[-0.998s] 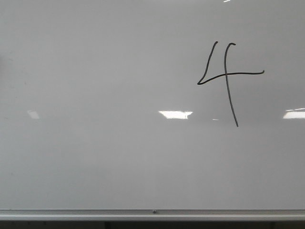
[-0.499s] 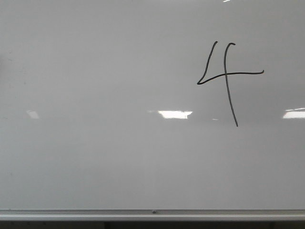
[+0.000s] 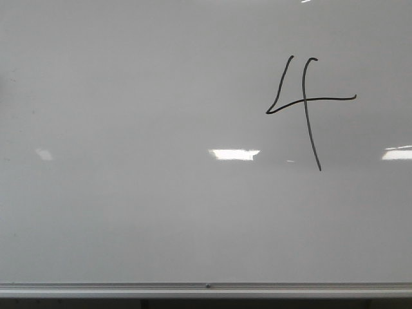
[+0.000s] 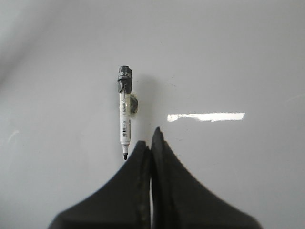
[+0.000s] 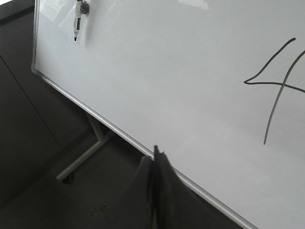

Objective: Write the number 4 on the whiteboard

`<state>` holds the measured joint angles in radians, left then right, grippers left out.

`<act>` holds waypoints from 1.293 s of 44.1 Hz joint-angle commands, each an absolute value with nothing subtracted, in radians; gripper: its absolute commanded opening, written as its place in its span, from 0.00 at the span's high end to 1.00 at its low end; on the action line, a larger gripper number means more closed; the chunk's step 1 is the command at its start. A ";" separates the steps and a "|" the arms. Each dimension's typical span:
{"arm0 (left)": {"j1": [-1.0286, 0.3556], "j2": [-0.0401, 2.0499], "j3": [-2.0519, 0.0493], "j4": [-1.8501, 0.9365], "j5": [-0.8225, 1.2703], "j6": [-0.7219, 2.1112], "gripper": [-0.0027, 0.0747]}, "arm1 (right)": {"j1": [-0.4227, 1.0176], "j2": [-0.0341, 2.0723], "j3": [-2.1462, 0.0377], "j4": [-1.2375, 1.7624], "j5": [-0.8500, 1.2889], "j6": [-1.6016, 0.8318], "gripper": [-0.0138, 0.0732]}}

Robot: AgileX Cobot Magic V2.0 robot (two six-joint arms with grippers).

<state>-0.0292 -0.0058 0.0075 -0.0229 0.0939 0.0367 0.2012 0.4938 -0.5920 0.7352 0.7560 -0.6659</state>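
Observation:
The whiteboard [image 3: 129, 212] fills the front view, with a silver rail along its lower edge. The number 4 [image 3: 308, 103] is drawn in thin black lines at its upper right; it also shows in the right wrist view [image 5: 276, 86]. A white marker [image 4: 124, 114] with a grey cap end hangs on the board, tip uncapped; it also shows in the right wrist view [image 5: 77, 21]. My left gripper [image 4: 150, 143] is shut and empty, short of the board and the marker. My right gripper [image 5: 157, 155] is shut and empty, in front of the board's lower rail [image 5: 119, 131]. Neither gripper shows in the front view.
Bright rectangular light reflections [image 3: 235, 154] lie on the board. A small round magnet holder [image 4: 135, 105] sits behind the marker. The board's stand leg with a caster [image 5: 81, 160] rests on the dark floor below the rail.

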 commanded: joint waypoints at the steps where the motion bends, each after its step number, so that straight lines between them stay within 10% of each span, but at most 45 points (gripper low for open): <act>1: -0.029 -0.020 0.013 -0.032 0.008 0.028 0.99 | 0.194 0.498 -0.619 0.769 0.709 -0.666 0.96; 57: -0.029 -0.020 0.013 -0.032 0.008 0.028 0.99 | 0.056 -0.030 0.013 0.103 0.146 -0.076 0.96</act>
<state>-0.0292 -0.0058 0.0075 -0.0229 0.0933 0.0348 0.0627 -0.0088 0.0267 0.1178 0.2442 -0.0781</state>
